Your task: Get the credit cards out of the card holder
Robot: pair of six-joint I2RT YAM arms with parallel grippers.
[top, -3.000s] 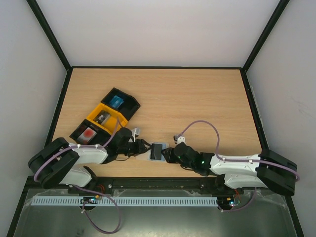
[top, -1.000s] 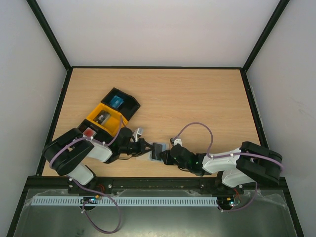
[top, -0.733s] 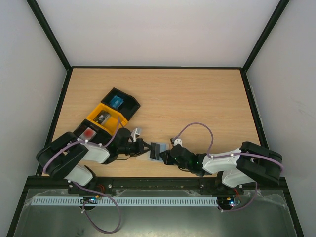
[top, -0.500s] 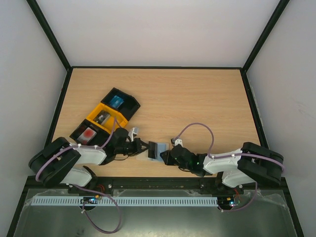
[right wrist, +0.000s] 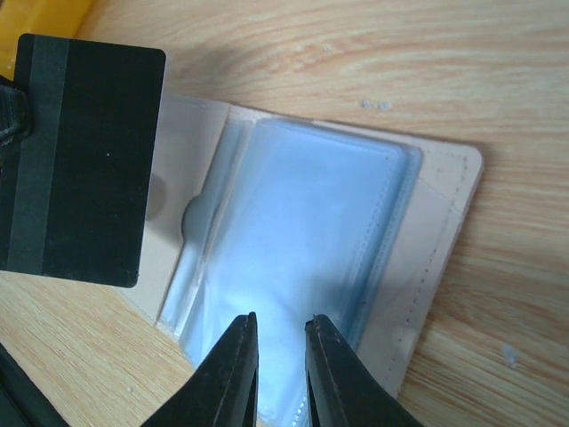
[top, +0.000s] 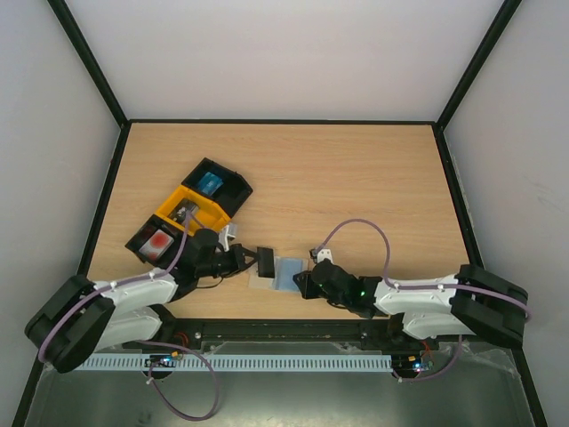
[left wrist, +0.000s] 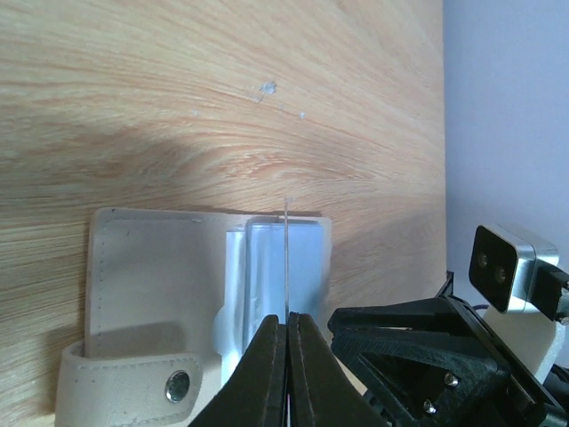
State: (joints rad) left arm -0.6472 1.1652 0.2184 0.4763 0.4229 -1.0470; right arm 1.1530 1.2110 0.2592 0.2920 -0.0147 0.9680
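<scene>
The card holder (top: 286, 274) lies open on the table near the front edge, beige with pale blue plastic sleeves (right wrist: 302, 222). My left gripper (top: 258, 261) is shut on one of the credit cards (top: 265, 259), which hangs clear of the holder's left side. In the right wrist view that card (right wrist: 84, 160) shows a black back with a darker stripe. The left wrist view shows the same card (left wrist: 286, 258) edge-on, standing up from the shut left gripper (left wrist: 286, 318). My right gripper (right wrist: 283, 318) points down at the sleeves, its jaws a narrow gap apart with nothing between them.
At the left, three joined trays run diagonally: a black one (top: 213, 182) with a blue item, a yellow one (top: 191, 212), and a black one (top: 156, 240) with a red item. The holder's snap tab (left wrist: 124, 387) points toward the left arm. Both arms lie low along the front edge.
The left gripper has pulled the card leftward out of the holder, and the left arm has drawn back. The holder still lies flat and open.
</scene>
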